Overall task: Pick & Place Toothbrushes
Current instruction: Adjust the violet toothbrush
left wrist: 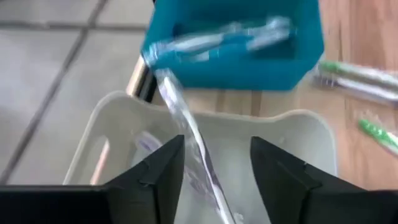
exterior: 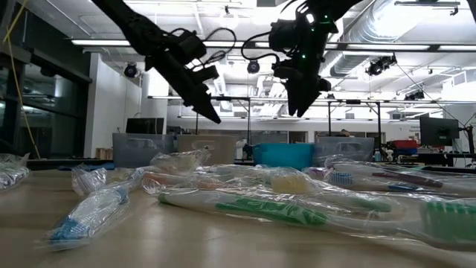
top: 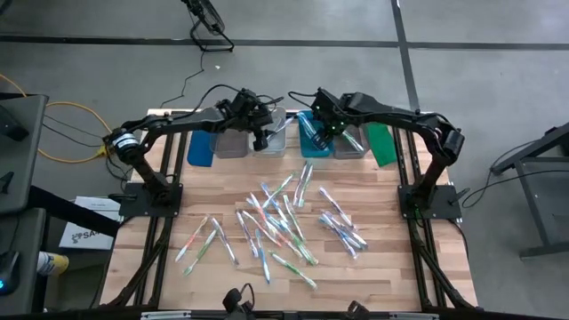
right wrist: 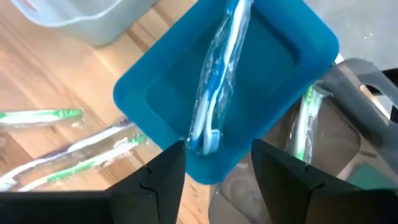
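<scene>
Your left gripper (left wrist: 211, 171) hung over the clear bin (left wrist: 298, 134), fingers spread, a wrapped toothbrush (left wrist: 186, 134) sitting loose between them. Your right gripper (right wrist: 214, 171) was over the teal bin (right wrist: 155, 93), fingers wide and empty, two toothbrushes (right wrist: 217, 81) inside. Many other toothbrushes (top: 280, 222) lay scattered on the table (top: 427, 267) near that bin.

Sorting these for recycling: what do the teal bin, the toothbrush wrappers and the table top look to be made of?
Teal bin: likely moulded plastic, smooth, evenly coloured, rounded corners. Toothbrush wrappers: thin clear film, crinkled and glinting, probably plastic. Table top: seemingly wood, with pale and brown jointed strips, grain and a slight sheen.
</scene>
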`<state>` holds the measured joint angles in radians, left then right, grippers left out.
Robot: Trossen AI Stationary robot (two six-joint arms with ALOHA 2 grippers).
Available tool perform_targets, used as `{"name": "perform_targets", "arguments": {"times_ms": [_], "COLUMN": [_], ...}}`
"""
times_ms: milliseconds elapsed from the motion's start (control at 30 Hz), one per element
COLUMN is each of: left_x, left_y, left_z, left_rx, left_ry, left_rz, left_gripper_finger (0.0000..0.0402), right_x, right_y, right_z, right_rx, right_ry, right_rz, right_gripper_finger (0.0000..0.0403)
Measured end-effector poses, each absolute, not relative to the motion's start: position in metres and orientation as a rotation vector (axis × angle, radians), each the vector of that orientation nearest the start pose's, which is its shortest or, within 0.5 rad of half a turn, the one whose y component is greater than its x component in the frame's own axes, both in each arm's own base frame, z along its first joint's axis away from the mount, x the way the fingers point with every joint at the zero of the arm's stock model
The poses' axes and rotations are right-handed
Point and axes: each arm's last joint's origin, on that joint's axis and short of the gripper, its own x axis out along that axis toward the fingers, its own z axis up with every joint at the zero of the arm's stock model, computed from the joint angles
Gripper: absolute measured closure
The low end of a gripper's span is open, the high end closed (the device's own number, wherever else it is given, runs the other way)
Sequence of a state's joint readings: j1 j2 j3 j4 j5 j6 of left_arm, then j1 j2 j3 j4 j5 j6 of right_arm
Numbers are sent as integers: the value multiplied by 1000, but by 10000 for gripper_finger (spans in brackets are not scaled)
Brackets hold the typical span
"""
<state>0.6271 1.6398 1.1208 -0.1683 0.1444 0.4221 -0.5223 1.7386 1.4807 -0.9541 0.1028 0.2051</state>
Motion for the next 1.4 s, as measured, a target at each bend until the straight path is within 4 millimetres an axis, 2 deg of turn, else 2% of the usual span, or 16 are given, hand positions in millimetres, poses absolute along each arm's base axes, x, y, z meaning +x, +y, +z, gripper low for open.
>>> {"name": "perform_targets", "arguments": {"times_ms": [167,400,567,1000,1400], "left_x": [302,313,316,316,316], "left_y": [215,223,225,227,238], "left_z": [236,219,209,207,202], "left_rx": [122,122,110,115,66], "left_ry": [822,892,918,934,897], "left_rz": [304,269,263,316,299], "left_gripper_finger": [214,213,213,213,213], "right_x": [299,292,291,300,303], "right_y": [-173,-164,-155,-133,-129], "right_z": [268,269,270,275,275], "right_rx": [427,399,361,301,291], "right_ry": [1195,1290,1318,1301,1287], "right_rz": [-672,-711,-744,-728,-717], "right_gripper_finger": [227,227,227,227,227]}}
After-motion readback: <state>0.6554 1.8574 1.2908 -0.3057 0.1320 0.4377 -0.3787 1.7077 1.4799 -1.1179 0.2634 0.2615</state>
